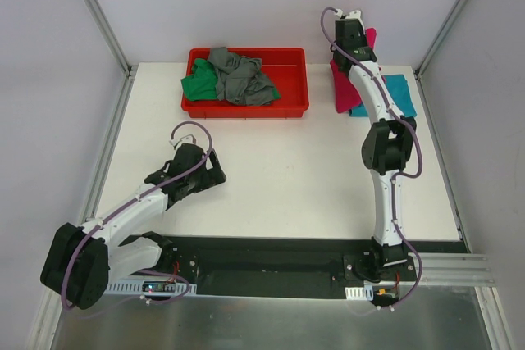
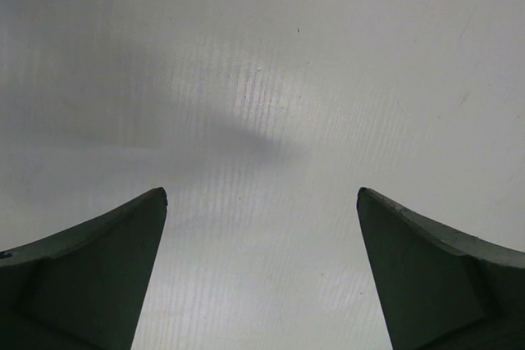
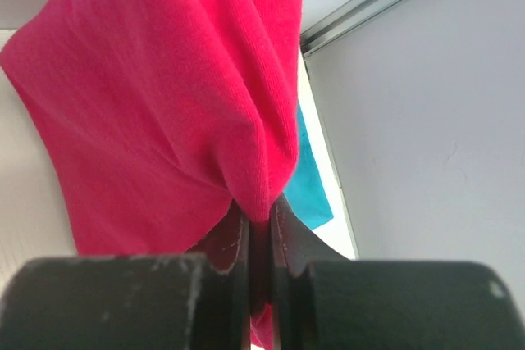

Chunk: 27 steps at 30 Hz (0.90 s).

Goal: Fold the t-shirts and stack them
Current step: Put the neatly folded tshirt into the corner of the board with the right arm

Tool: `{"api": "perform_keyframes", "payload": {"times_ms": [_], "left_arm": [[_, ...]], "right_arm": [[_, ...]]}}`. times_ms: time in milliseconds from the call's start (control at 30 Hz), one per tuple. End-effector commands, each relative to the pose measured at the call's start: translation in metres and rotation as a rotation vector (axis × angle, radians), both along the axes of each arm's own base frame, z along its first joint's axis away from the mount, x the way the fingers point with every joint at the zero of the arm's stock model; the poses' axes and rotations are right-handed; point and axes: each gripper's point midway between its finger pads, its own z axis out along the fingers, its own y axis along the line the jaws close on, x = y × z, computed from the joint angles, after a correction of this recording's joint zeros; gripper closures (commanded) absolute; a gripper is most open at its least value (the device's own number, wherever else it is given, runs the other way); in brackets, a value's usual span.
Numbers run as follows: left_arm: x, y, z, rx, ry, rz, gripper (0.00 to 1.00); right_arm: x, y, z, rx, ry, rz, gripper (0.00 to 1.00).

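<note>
My right gripper (image 3: 260,211) is shut on a fold of the magenta-pink t-shirt (image 3: 156,96), which hangs bunched from its jaws. In the top view this gripper (image 1: 354,38) is raised over the far right corner, with the pink t-shirt (image 1: 340,88) draping below it onto the teal t-shirt (image 1: 399,92), which lies flat there. A green t-shirt (image 1: 198,86) and a grey t-shirt (image 1: 239,75) lie crumpled in the red tray (image 1: 246,109). My left gripper (image 1: 216,174) hovers low over bare table at the near left. Its jaws (image 2: 262,194) stand wide open with nothing between them.
The red tray sits at the table's far middle. Metal frame posts and pale walls close in the table (image 1: 287,170) on the left, back and right. The right wall (image 3: 426,145) is close beside the right gripper.
</note>
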Motion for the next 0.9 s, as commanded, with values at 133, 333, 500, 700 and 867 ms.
{"api": "perform_keyframes", "payload": {"times_ms": [133,333,500,700,867], "left_arm": [[0.017,-0.004,0.013,0.003,-0.044,0.001,0.01],[0.021,-0.005,0.012,0.016,-0.041,-0.002,0.01],[0.021,-0.005,0.012,0.015,-0.043,-0.004,0.01],[0.021,-0.005,0.012,0.016,-0.045,-0.007,0.01],[0.02,-0.004,0.01,0.019,-0.04,-0.002,0.01]], "right_arm": [[-0.022,-0.003,0.112,0.131,-0.239,0.007,1.0],[-0.024,-0.011,0.116,0.128,-0.242,0.002,1.0],[-0.025,-0.013,0.119,0.148,-0.248,0.01,1.0],[-0.022,-0.025,0.101,0.152,-0.21,-0.01,1.0],[-0.009,-0.038,0.08,0.173,-0.187,-0.011,1.0]]}}
